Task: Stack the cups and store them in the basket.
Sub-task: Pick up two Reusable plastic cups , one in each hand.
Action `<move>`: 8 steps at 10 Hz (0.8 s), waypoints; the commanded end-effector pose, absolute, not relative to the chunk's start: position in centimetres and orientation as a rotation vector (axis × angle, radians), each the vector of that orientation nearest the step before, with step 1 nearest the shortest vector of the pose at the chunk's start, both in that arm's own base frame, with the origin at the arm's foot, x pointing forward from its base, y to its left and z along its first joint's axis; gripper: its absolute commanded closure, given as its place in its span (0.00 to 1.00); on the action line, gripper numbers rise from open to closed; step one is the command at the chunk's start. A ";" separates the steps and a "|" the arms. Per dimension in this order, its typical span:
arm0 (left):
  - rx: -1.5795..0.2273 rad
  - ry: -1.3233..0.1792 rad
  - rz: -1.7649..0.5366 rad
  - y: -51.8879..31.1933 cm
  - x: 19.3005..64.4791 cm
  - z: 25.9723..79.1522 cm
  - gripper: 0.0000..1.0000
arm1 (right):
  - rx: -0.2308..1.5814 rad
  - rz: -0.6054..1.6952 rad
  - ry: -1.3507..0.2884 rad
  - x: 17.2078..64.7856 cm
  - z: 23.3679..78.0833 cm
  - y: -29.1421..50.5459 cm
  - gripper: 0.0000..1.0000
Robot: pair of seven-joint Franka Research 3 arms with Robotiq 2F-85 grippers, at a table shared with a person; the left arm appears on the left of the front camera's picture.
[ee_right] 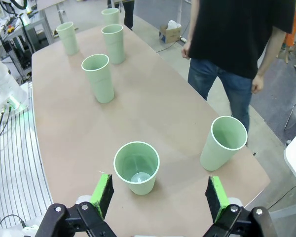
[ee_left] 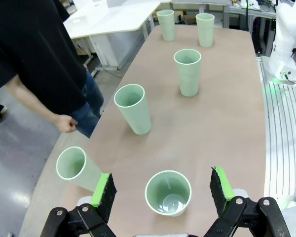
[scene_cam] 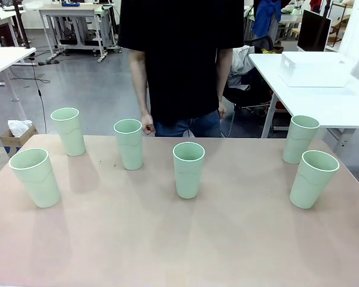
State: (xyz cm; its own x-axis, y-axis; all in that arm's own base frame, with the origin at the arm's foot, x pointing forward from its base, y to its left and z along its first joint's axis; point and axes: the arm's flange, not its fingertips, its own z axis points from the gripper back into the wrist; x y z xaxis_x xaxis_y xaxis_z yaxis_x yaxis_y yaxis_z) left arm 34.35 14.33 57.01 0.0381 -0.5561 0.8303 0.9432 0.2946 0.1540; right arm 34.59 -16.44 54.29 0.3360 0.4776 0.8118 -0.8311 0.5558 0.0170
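Several pale green cups stand upright and apart on the tan table (scene_cam: pixel 167 239), among them one at the left front (scene_cam: pixel 35 177), one in the middle (scene_cam: pixel 188 169) and one at the right front (scene_cam: pixel 313 178). The white basket (scene_cam: pixel 314 69) sits on a separate white table at the far right. My left gripper (ee_left: pixel 163 190) is open, held high and short of the left front cup (ee_left: pixel 168 192). My right gripper (ee_right: pixel 160 195) is open too, and the right front cup (ee_right: pixel 136 167) stands just beyond its green pads (ee_right: pixel 103 192). Neither holds anything.
A person in a black shirt (scene_cam: pixel 179 54) stands at the table's far edge, hands down by the sides. The white side table (scene_cam: pixel 347 104) lies off the far right corner. A cardboard box (scene_cam: pixel 15 136) sits on the floor at the left.
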 end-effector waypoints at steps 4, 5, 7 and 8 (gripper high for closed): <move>-0.519 -0.976 -1.239 14.3 34.4 57.2 0.00 | 0.488 0.906 -0.891 34.8 54.4 -16.5 0.00; -0.519 -0.976 -1.239 14.3 34.4 57.2 0.00 | 0.488 0.906 -0.891 34.8 54.4 -16.5 0.00; -0.519 -0.976 -1.239 14.3 34.4 57.2 0.00 | 0.488 0.906 -0.891 34.8 54.4 -16.5 0.00; -0.519 -0.976 -1.239 14.3 34.4 57.2 0.00 | 0.488 0.906 -0.891 34.8 54.4 -16.5 0.00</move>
